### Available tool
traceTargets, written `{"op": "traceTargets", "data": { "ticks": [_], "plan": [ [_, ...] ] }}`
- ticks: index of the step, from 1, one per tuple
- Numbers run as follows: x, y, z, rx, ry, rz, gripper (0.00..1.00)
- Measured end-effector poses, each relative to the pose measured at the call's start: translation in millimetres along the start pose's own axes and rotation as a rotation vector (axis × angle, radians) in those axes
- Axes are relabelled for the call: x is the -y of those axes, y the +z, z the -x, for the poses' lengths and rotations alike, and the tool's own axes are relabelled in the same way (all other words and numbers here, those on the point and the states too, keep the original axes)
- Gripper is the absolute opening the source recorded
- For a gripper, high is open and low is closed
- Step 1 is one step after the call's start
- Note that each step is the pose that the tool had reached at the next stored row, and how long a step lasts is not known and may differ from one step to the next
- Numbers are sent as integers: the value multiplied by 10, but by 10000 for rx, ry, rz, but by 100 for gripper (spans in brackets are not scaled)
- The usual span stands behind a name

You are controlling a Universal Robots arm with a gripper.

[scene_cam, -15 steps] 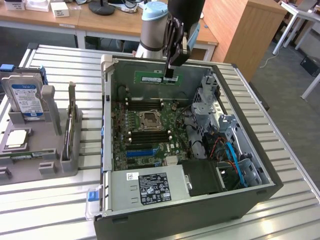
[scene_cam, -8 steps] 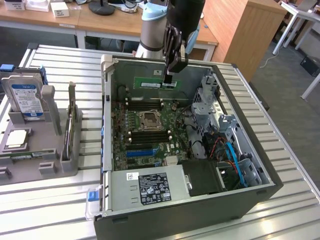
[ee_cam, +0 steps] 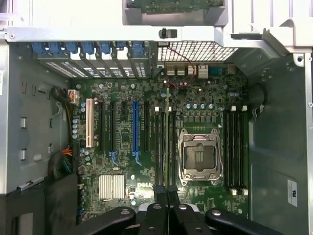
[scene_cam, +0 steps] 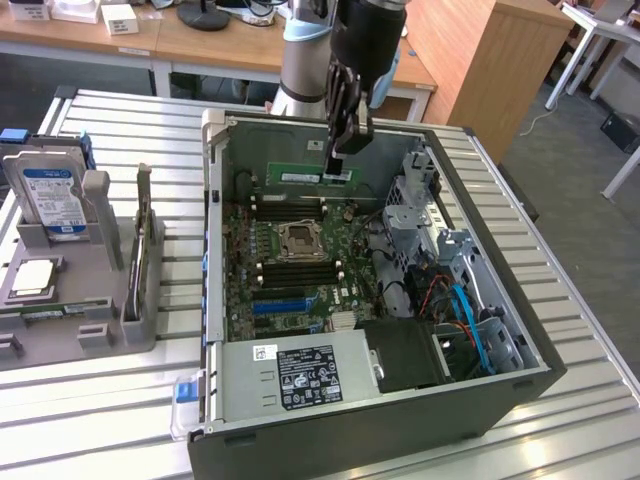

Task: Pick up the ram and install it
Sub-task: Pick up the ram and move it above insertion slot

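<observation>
The ram (scene_cam: 300, 176), a long green stick, hangs level inside the open computer case (scene_cam: 215, 200), above the far part of the motherboard (scene_cam: 290, 270). My gripper (scene_cam: 341, 160) reaches down from above and is shut on the stick's end toward the exterior view's right. In the wrist view the ram (ee_cam: 167, 132) appears edge-on as a thin line running out from between my fingertips (ee_cam: 159, 192), and it lies over the black memory slots (ee_cam: 165, 152) beside the empty CPU socket (ee_cam: 199, 155).
A grey holder (scene_cam: 95, 330) at the exterior view's left carries a silver hard drive (scene_cam: 50, 200) and a square CPU chip (scene_cam: 32, 278). Inside the case are the power supply (scene_cam: 300, 375), a metal drive cage (scene_cam: 420, 210) and blue cables (scene_cam: 470, 320).
</observation>
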State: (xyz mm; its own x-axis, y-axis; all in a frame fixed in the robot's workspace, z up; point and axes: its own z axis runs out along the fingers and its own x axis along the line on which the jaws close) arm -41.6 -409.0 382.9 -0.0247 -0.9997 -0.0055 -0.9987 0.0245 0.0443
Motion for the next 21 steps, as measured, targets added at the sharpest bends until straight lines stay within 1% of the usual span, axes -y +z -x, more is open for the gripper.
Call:
{"op": "traceTargets", "data": {
  "ticks": [15,17,21],
  "plan": [
    [8,188,-1,0,0,0,12],
    [9,204,-1,-1,0,0,12],
    [9,206,-2,-1,0,1,12]
  ]
}}
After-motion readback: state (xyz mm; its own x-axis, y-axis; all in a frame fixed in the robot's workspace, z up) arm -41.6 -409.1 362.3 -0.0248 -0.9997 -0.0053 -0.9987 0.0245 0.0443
